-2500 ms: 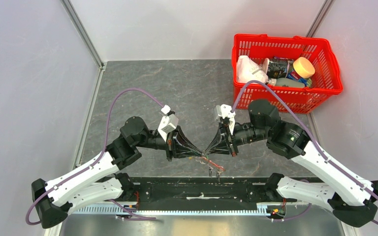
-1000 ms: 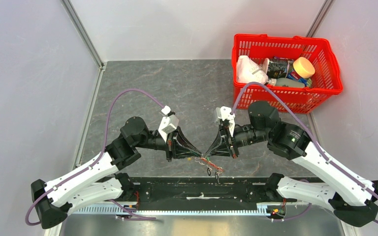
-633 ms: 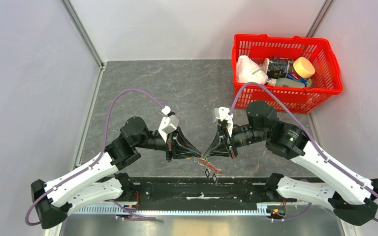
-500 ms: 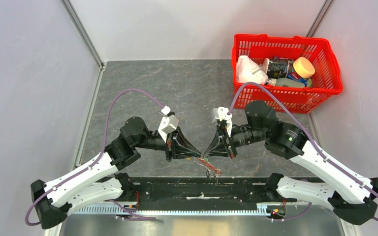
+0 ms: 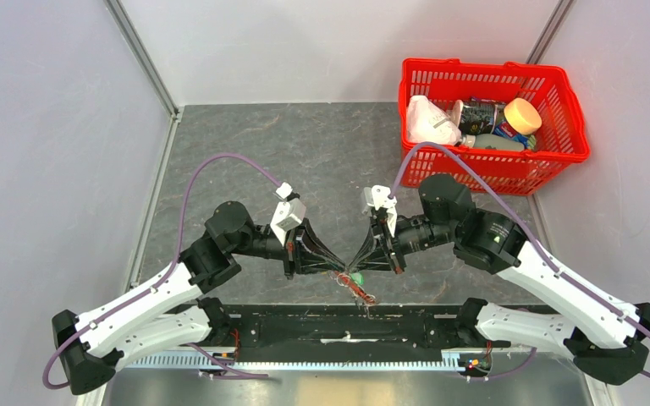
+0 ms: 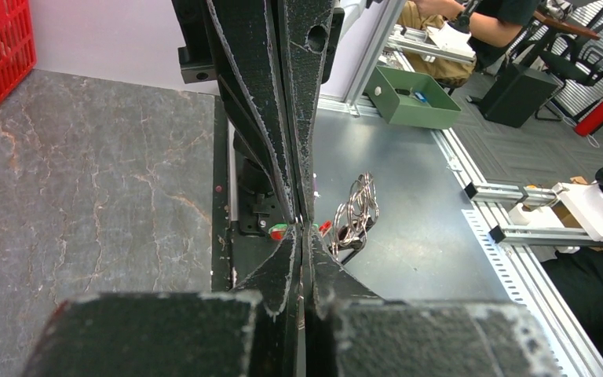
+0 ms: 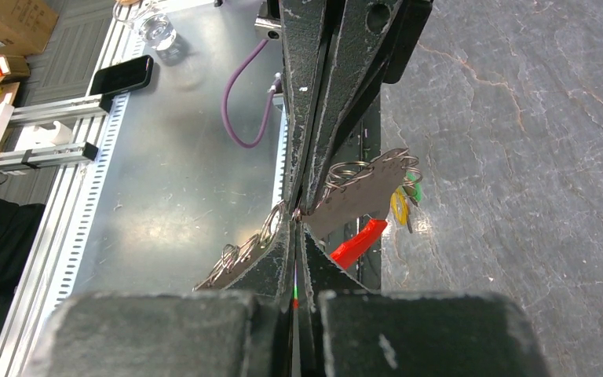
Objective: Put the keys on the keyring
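Right wrist: keys (image 7: 361, 198) beside keyring (image 7: 359, 242); tags (image 7: 399, 206) unreadably small.

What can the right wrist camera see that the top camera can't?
Only the right wrist view shows a phone on the metal bench, and a yellow tag beside a key. The top and left wrist views show the red basket. Both show the left gripper and right gripper pinched shut, tip to tip, with the keyring at their tips.

Right gripper (image 5: 353, 266): shifted toward left gripper (image 5: 342, 271). Keyring (image 5: 361, 293): drawn closer under both tips. Green-tagged key (image 5: 356, 277): newly exposed there.
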`<state>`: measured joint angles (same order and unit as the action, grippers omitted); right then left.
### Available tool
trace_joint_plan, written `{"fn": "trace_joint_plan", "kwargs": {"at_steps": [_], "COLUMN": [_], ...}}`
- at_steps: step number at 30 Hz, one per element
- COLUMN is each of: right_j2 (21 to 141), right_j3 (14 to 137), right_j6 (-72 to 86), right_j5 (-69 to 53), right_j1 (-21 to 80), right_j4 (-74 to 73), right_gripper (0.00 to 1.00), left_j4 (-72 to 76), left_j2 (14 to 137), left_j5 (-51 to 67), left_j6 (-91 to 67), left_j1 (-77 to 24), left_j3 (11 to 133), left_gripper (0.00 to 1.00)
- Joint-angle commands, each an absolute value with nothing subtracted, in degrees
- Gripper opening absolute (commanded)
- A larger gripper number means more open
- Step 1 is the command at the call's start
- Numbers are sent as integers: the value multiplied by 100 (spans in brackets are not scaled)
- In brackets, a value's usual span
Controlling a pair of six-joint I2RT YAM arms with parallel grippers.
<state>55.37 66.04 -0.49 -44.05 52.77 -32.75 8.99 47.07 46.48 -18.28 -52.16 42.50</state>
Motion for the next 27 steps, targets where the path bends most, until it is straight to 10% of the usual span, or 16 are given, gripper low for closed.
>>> {"fn": "trace_joint_plan", "kwargs": {"at_steps": [1,27], "right_j2": [5630,5255], "right_j3": [6684,6311], "right_j6": [-9,-272], "right_j5": [-4486,-5131], "right_j1": [5388,5510], "right_j4": [-2839,-2667], "right_gripper": [0,0], "left_j4": [1239,1533], "left_j2": [4639,5088], "left_j5": [4574,6231], "left_j6": [-1590,-1648], "left_j1": [-5238,-5247], "left_j3": [4439,4710], "left_gripper": [2,2]}}
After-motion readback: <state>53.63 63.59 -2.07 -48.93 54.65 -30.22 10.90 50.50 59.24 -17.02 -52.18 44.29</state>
